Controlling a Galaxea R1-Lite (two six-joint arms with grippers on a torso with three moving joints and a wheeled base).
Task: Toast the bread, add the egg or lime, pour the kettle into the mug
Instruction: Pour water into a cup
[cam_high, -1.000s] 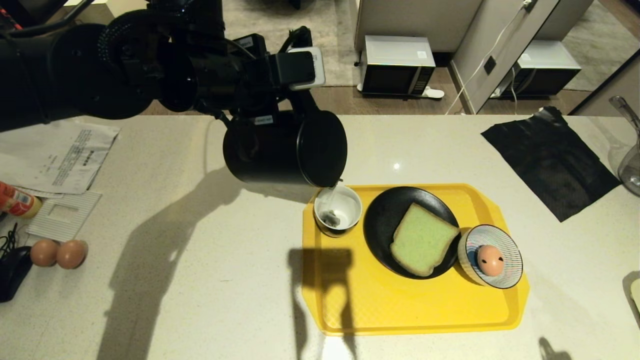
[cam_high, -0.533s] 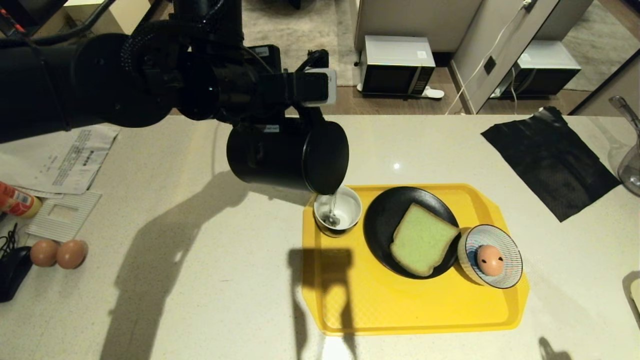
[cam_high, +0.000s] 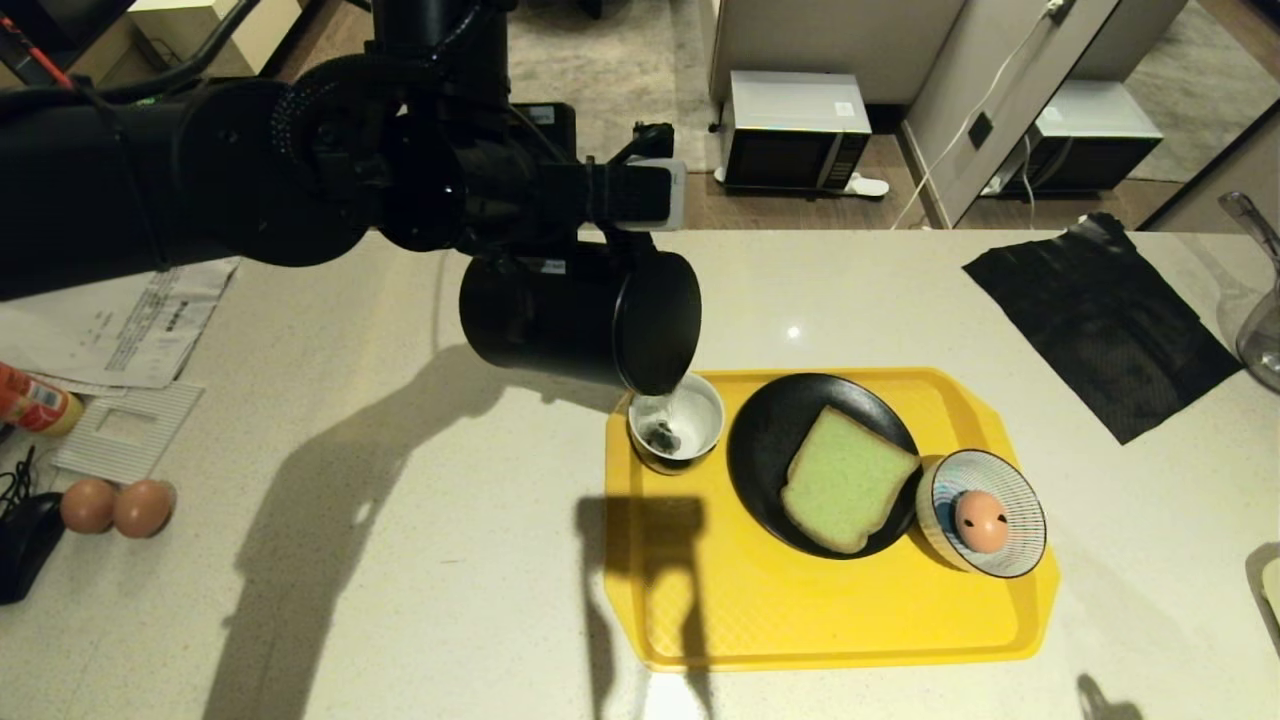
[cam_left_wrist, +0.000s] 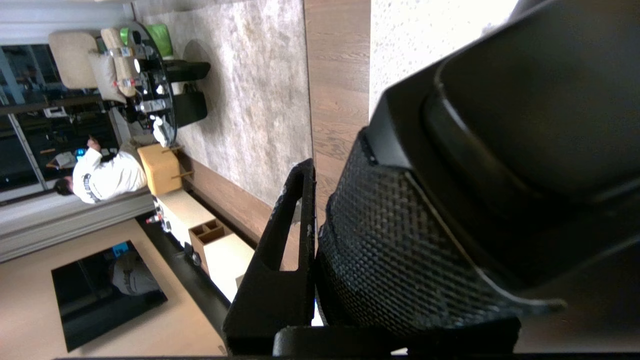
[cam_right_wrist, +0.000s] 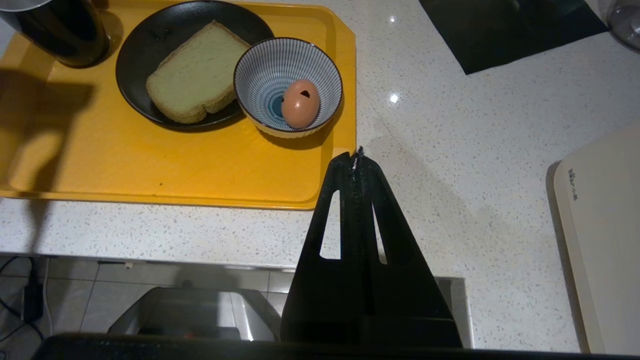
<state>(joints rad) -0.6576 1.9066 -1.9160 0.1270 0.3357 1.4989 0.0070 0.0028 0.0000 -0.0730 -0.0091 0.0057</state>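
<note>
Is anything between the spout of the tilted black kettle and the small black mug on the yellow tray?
Only the water running in: the matte black kettle tilts right over the white-lined black mug, open-topped on the tray.

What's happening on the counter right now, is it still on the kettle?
Yes. The left hand holds the black kettle tipped on its side, spout over the mug on the yellow tray, and water is running in. The bread already lies on the black plate, and the spotted egg sits in the striped bowl. The right hand is parked shut by the counter's near edge.
</note>
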